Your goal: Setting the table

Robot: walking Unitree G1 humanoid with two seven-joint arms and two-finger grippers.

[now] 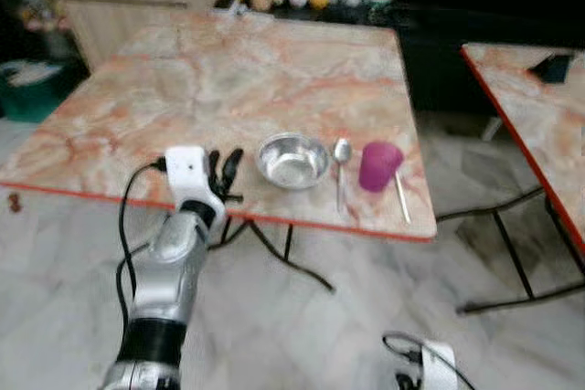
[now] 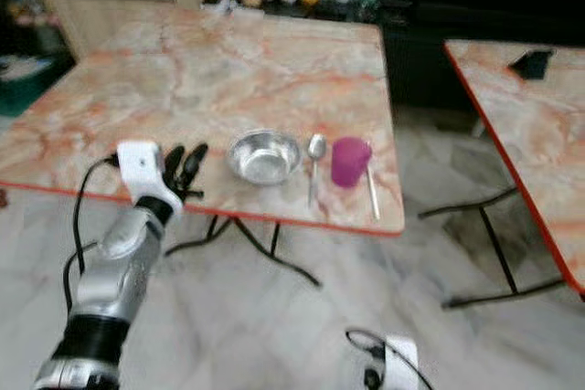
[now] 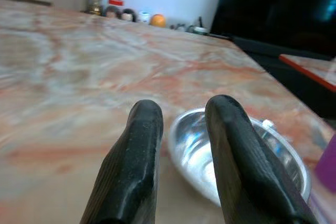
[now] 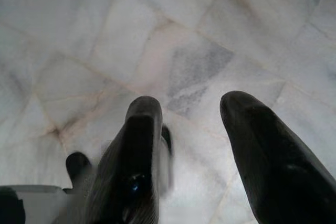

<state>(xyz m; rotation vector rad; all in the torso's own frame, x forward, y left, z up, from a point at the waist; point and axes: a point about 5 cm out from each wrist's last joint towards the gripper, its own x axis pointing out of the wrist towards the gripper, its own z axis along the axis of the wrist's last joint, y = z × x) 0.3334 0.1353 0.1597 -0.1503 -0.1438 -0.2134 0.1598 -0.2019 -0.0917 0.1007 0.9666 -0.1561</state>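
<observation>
1. One steel bowl (image 1: 292, 161) sits near the front edge of the marble-patterned tabletop (image 1: 238, 79); it is round, shiny and shallow, with nothing visible inside.
2. One metal spoon (image 1: 341, 171) lies just beside the bowl on its right, bowl end pointing toward the far edge, handle toward the front edge.
3. One purple cup (image 1: 378, 165) stands upright to the right of the spoon, near the front right corner.
4. One thin pale stick-like utensil (image 1: 402, 196) lies just right of the cup, close to the front edge; what it is cannot be told.
5. The left gripper (image 1: 225, 169) hovers over the front edge, just left of the bowl, its two black fingers (image 3: 137, 156) spread with a gap between them and holding nothing.
6. The right gripper (image 4: 189, 145) hangs low over the pale tiled floor (image 4: 105, 51), its fingers apart and empty.
7. A second table (image 1: 535, 107) with the same red-edged top stands to the right.
</observation>
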